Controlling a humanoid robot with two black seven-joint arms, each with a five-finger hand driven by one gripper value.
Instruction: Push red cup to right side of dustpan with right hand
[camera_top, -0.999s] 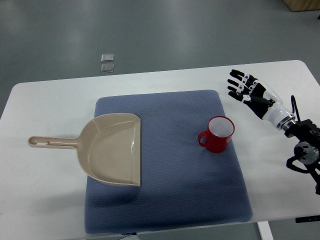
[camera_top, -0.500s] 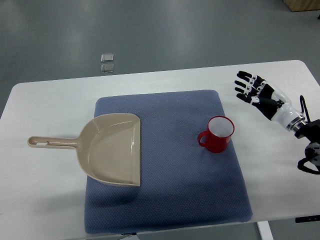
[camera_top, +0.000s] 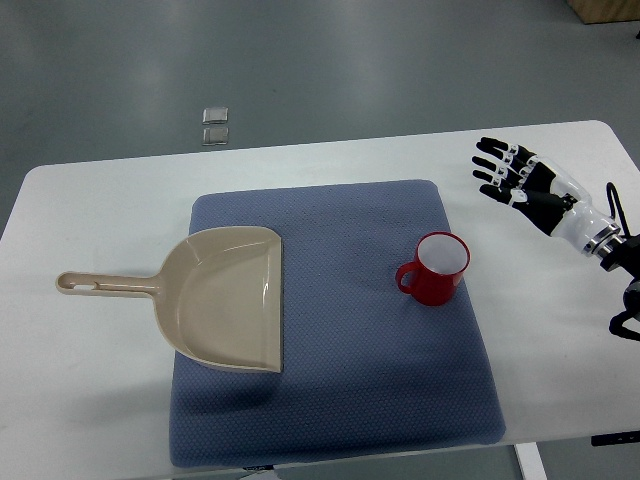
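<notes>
Right now, top view only: red cup (camera_top: 435, 269) sits upright on the blue mat (camera_top: 340, 400), toward the mat's R side, handle pointing L, white interior showing. It's well apart from the beige dustpan (camera_top: 225, 300), which lies on the mat's L part w/ its long handle sticking out L over the bare white desk (camera_top: 90, 400). Dustpan's straight open lip faces R, toward the cup; between lip and cup there's a broad strip of open mat. Below the cup the mat is bare down to its near edge.

Right hand (camera_top: 525, 180) is over the desk's R rear area, beyond the mat's R edge, up and R of the cup, not touching it. Fingers spread and extended, palm open, holding nothing. Forearm runs off toward the pic's R edge. Bare desk strip lies between the hand and mat edge.

Mat's R edge is near the cup; desk's R edge is farther out. Two small grey squares (camera_top: 214, 125) lie on the floor beyond the desk's far edge.
</notes>
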